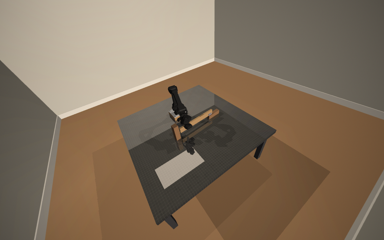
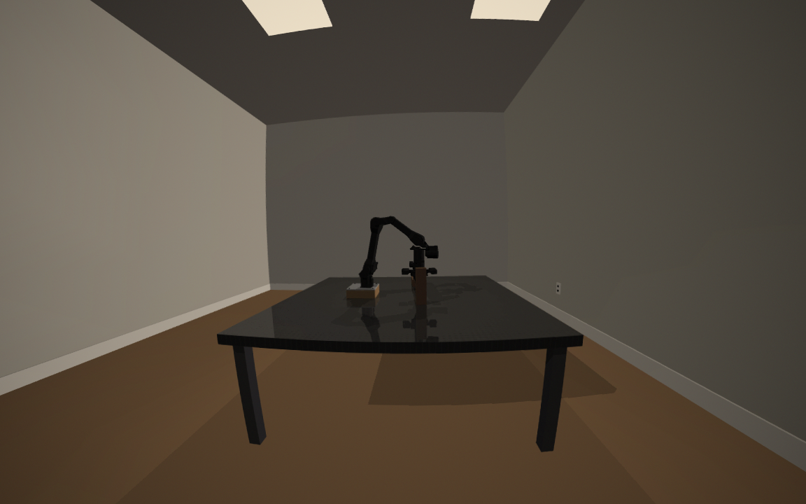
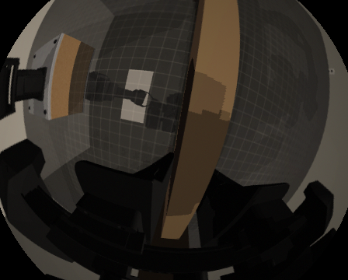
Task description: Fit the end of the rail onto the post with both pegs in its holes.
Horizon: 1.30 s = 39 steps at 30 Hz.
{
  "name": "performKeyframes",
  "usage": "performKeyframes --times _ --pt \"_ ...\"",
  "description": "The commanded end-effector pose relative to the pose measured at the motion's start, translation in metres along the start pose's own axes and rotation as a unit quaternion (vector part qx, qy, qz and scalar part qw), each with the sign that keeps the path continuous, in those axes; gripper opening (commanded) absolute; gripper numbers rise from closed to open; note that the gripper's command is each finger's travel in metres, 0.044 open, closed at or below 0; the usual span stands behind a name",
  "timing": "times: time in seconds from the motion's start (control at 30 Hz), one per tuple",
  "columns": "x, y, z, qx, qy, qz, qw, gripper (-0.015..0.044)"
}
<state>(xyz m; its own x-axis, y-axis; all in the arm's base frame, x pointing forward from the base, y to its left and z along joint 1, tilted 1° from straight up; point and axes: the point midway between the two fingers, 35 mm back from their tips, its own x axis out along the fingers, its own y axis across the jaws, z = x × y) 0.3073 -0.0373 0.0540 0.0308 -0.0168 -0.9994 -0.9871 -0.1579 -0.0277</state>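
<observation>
The light wooden rail (image 1: 200, 118) (image 3: 217, 47) runs above the table, its near end raised beside the upright brown post (image 1: 175, 131) (image 2: 420, 292). Its far end is at the small grey bracket (image 1: 210, 114) on the low footboard block (image 1: 215, 113). The rail looks about level. My gripper (image 1: 185, 126) (image 2: 420, 271) (image 3: 182, 159) is shut on the rail near its post end, one finger on each side. In the wrist view the rail's end is close to a dark brown patch that looks like the post. The pegs and holes are hidden, and I cannot tell whether the end touches the post.
The arm's base (image 1: 173, 117) (image 2: 362, 292) (image 3: 65, 78) stands on the dark glossy table (image 1: 145, 155) (image 2: 306, 329) beside the rail, with my arm reaching over from it. A bright ceiling-light reflection shows on the table top in the top view.
</observation>
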Motion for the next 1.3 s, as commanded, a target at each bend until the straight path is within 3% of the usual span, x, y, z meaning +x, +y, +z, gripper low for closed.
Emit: performKeyframes --times 0.0,1.27 --pt "-0.001 -0.001 -0.002 -0.001 0.001 -0.002 1.000 0.0000" --pt "-0.001 -0.001 -0.014 -0.001 0.002 -0.002 1.000 0.0000"
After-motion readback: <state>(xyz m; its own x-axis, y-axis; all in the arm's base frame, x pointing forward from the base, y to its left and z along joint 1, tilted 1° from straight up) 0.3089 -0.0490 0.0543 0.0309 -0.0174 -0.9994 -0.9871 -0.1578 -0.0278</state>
